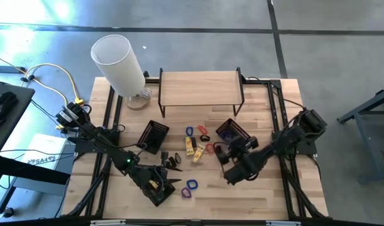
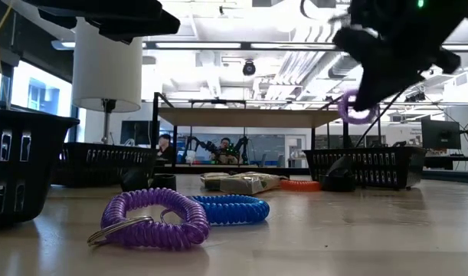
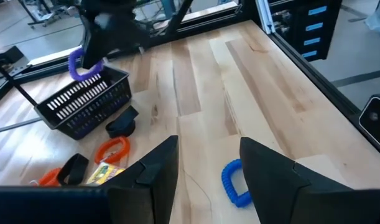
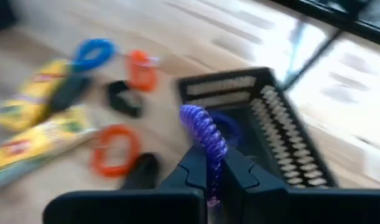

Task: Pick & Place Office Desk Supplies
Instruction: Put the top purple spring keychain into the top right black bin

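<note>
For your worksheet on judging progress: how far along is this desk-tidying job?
Done: something purple already lies in the right basket. In hand: the right gripper is shut on a purple coil band near that basket. Left: yellow packets, orange bands, two blue coils and black clips lie on the table.

In the right wrist view, motion blur is smearing the yellow packets point(image 4: 40, 134), the orange bands point(image 4: 114, 151) and the black basket point(image 4: 273, 124), so no print is reading clearly. The right claw point(image 4: 208, 171) is covering the lower part of the purple coil band point(image 4: 205, 134). In the left wrist view, the blue coil band point(image 3: 235, 185) is lying partly hidden behind a finger.
</note>
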### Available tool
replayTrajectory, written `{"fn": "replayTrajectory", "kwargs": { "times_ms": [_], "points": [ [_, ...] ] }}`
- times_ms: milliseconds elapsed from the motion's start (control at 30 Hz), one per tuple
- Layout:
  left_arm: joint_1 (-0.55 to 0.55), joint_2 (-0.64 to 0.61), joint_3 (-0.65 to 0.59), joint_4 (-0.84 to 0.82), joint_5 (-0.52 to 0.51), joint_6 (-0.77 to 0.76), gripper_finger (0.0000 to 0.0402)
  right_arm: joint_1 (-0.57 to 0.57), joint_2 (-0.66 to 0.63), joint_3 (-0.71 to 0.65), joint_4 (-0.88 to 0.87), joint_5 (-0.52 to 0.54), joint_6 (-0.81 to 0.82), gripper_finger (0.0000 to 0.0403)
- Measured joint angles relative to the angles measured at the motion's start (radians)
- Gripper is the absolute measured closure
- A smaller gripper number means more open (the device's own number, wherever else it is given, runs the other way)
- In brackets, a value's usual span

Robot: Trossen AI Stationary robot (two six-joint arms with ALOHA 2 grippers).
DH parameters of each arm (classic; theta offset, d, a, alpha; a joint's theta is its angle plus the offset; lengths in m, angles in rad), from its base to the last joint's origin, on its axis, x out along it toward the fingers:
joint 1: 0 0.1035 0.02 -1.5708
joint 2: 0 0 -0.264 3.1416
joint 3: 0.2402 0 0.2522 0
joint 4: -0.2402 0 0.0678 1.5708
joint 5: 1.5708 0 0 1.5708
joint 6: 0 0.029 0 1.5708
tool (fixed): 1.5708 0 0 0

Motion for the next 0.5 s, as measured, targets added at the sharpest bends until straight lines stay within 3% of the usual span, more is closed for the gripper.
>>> {"fn": "replayTrajectory", "kwargs": {
  "times_ms": [500],
  "points": [
    [0.0, 0.0, 0.0, -0.026, 0.004, -0.027, 0.0238, -0.146, 0.0, -0.146, 0.07, -0.107, 0.053, 0.038]
  ]
}}
